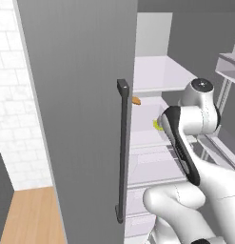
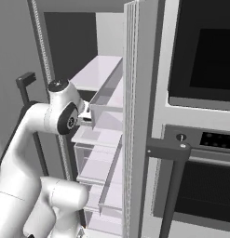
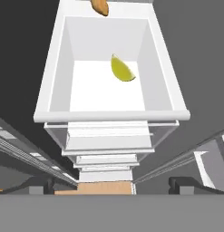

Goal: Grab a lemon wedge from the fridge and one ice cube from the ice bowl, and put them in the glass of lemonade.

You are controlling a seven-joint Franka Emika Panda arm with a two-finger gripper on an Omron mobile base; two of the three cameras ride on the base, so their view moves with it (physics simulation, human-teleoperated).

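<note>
Fridge [image 1: 81,95] doors open, arm reaching in toward the shelves. Gripper [image 3: 111,183] hangs above the white shelf tray [image 3: 54,81], jaws spread wide, nothing betw. them. Lemon wedge [image 3: 121,70] lies on the tray floor, right of centre, well apart from the tips. Small orange piece [image 3: 100,6] sits at the tray's far edge.

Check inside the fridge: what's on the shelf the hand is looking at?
In the fridge, the white shelf holds the lemon wedge, with a small orange piece further back. Lower drawers sit beneath; their contents are hidden.
</note>
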